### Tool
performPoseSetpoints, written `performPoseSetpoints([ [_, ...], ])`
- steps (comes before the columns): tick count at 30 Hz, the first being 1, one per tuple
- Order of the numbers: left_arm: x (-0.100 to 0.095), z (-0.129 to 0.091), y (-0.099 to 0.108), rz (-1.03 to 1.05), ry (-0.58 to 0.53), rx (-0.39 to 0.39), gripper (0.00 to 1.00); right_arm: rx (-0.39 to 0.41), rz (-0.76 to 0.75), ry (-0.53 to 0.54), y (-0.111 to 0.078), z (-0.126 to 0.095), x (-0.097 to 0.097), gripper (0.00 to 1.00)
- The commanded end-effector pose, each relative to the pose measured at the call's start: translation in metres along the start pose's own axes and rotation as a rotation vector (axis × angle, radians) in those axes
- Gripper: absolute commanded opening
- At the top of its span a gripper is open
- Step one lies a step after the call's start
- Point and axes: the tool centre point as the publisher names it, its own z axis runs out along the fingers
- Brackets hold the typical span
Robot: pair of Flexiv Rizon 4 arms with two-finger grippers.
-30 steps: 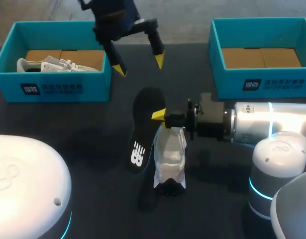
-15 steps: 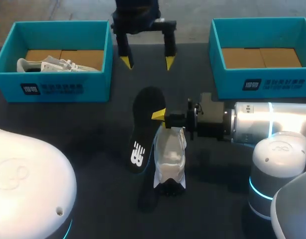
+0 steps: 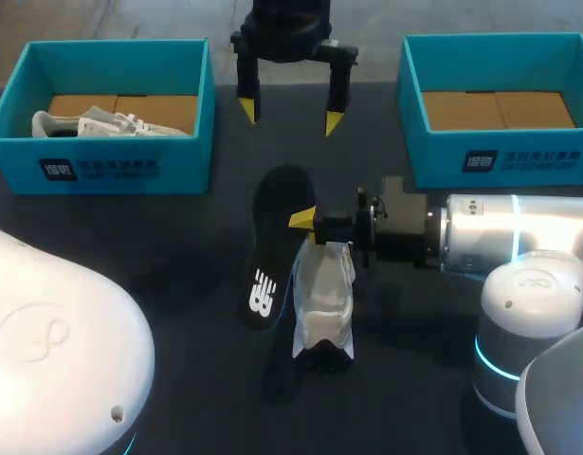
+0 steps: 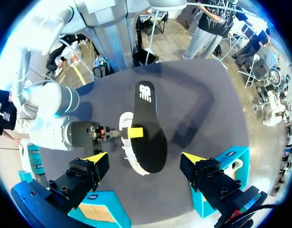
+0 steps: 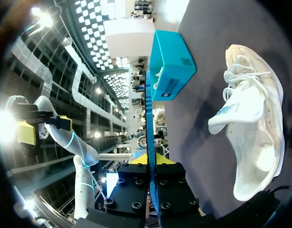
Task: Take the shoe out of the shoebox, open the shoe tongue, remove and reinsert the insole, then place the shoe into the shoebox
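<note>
The black insole (image 3: 270, 248), thin and probably light and floppy, is held mid-table, clamped at its right rim by the right gripper (image 3: 308, 221). A second hold nearer its free end should steady it. The white shoe (image 3: 324, 301) lies just right of it, and the left gripper (image 3: 289, 112) hovers spread and empty at the far side.

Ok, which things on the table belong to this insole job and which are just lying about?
In the job: insole, held by the right gripper, fingers shut on it; white shoe on the table beside it; left gripper, open, above the table; empty shoebox, probably where the shoe goes.
Lying about: other shoebox; second shoe inside it.
</note>
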Motion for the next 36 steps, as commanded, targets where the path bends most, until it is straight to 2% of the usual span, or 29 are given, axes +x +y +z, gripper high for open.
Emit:
performPoseSetpoints([
  [1,0.005,0.000,-0.006,-0.015,-0.041,-0.028,1.00,-0.003,0.000,-0.003,-0.001,0.002,0.000,0.00],
  [6,0.013,0.004,-0.009,-0.043,-0.118,-0.049,1.00,-0.003,0.000,-0.003,-0.001,0.002,0.000,0.00],
  [10,0.025,0.005,-0.012,-0.071,-0.220,-0.086,1.00,-0.003,0.000,-0.003,-0.001,0.002,0.000,0.00],
  [21,0.044,0.011,-0.027,-0.072,-0.666,-0.177,1.00,-0.003,0.000,-0.003,-0.001,0.002,0.000,0.00],
  [28,0.054,0.007,-0.032,-0.053,-0.884,-0.235,1.00,-0.003,0.000,-0.003,-0.001,0.002,0.000,0.00],
  [36,0.062,0.018,-0.038,-0.049,-1.091,-0.292,1.00,-0.003,0.000,-0.003,-0.001,0.002,0.000,0.00],
])
